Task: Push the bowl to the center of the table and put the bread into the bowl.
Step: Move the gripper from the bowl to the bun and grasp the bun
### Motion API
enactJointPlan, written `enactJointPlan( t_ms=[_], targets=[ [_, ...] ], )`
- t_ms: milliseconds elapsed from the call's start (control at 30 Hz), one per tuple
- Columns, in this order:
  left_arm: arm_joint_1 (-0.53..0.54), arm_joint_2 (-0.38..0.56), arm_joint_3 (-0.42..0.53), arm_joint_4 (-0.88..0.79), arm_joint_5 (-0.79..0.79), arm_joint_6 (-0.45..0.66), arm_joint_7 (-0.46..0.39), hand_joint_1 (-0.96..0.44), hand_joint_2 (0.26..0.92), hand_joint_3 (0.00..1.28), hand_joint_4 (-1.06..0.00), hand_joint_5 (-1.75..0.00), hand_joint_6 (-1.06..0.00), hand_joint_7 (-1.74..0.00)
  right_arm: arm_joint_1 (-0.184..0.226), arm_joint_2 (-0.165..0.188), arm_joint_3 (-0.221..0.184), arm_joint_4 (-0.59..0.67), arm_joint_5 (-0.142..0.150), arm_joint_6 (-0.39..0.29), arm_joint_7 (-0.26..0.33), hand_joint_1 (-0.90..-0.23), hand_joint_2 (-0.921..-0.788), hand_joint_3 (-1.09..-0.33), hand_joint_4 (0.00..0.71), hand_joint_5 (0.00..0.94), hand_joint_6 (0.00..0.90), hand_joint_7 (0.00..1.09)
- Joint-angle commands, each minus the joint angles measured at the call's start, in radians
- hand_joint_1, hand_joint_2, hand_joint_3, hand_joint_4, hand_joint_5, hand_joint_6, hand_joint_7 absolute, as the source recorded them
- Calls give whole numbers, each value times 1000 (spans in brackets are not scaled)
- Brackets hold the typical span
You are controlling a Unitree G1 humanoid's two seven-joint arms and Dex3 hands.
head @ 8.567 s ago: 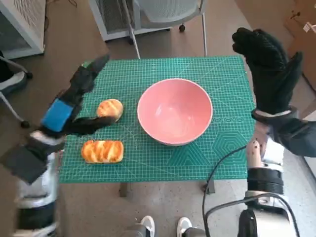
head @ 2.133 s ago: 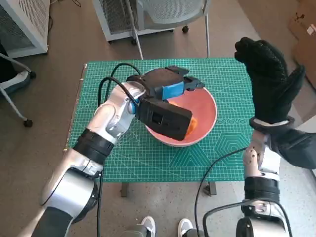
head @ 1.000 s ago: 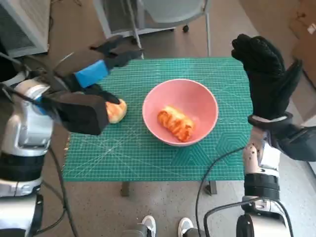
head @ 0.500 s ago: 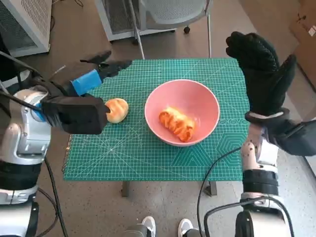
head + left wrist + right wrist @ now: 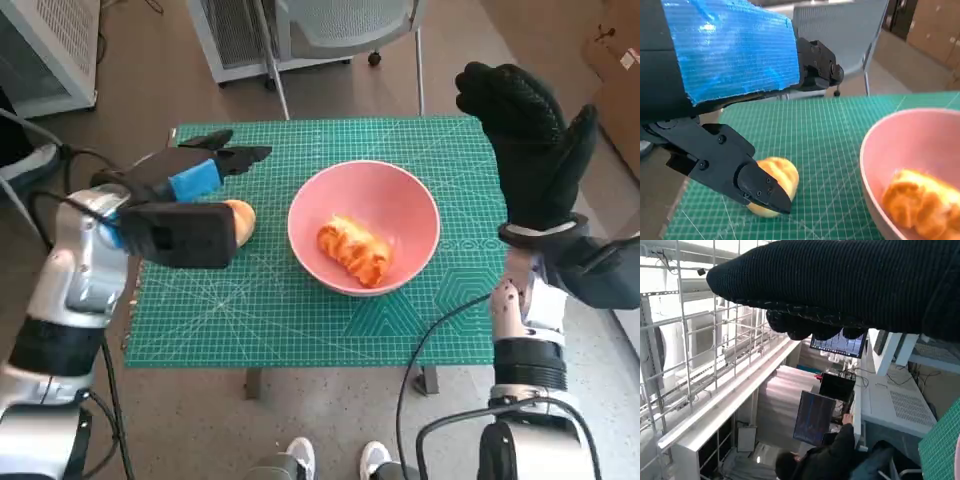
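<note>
Item: long bread [image 5: 353,249] now in bowl [image 5: 310,190]; my left hand [image 5: 190,180], seemingly empty, fingers spread, returns to round bread [image 5: 239,221].

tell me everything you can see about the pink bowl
The pink bowl is round, smooth and glossy, looks like plastic or glazed ceramic, with a plain rim. It stands upright on the green cutting mat, about mid-table. One long, golden braided bread lies inside it. Neither hand touches it; a round bun sits apart beside it.
</note>
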Motion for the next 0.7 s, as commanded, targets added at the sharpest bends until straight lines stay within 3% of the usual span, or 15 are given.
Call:
enactJointPlan(
  t_ms=[33,700],
  targets=[
    [-58,-44,-36,125,30,-5,42,-185,695,4,1,1,-186,-1,11,-8,-3,3,6,14,12,-665,-921,-562,335,0,385,6],
    [-231,-180,-167,650,131,17,192,-196,706,6,-2,0,-217,-14,50,-39,-11,-66,1,31,3,-647,-921,-564,336,0,385,4]
  ],
)
